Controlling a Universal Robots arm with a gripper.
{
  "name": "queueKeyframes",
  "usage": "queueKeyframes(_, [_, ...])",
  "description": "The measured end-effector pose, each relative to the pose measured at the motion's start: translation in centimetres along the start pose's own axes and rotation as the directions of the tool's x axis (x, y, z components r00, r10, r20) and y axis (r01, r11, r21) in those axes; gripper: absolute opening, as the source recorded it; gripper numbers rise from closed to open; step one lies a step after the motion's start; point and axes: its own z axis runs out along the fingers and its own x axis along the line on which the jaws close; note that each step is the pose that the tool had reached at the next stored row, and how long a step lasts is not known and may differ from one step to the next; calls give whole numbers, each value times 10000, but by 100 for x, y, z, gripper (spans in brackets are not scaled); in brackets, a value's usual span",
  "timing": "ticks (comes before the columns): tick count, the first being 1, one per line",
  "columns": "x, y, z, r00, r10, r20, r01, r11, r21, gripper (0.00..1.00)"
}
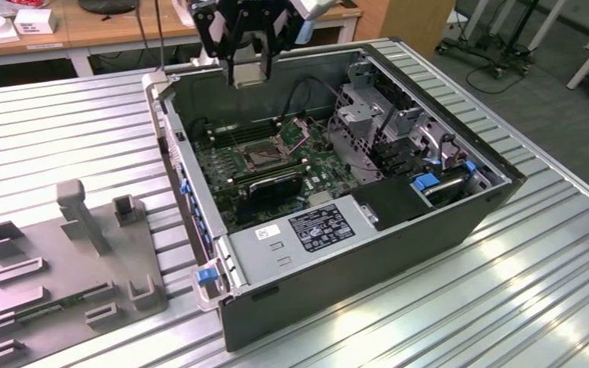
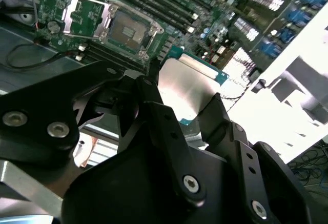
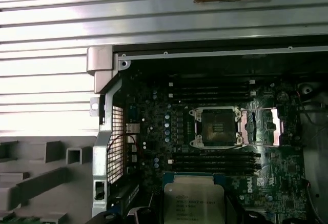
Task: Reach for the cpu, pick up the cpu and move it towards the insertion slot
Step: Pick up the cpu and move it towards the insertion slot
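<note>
My gripper hangs above the back-left corner of the open computer case, shut on the cpu. In the second wrist view the cpu's silvery top face with its thin green rim sits clamped between the two black fingers. The first wrist view shows the held cpu in front of the motherboard. The insertion slot lies open on the green motherboard below, its silver frame lid swung aside. It is a dark square socket in both wrist views. The cpu is well above the slot and apart from it.
Long black memory slots flank the socket. A drive cage and cables fill the case's right side, and the power supply lies along its front. A grey fixture tray holding a green memory stick lies on the slatted metal table.
</note>
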Motion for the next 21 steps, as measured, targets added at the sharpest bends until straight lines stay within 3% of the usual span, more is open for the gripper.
queueKeyframes(9, [-204, 260, 100, 10000, 1, 1, -1, 10000, -2, 54])
queueKeyframes(21, [-435, 526, 212, 10000, 1, 0, -1, 10000, 0, 54])
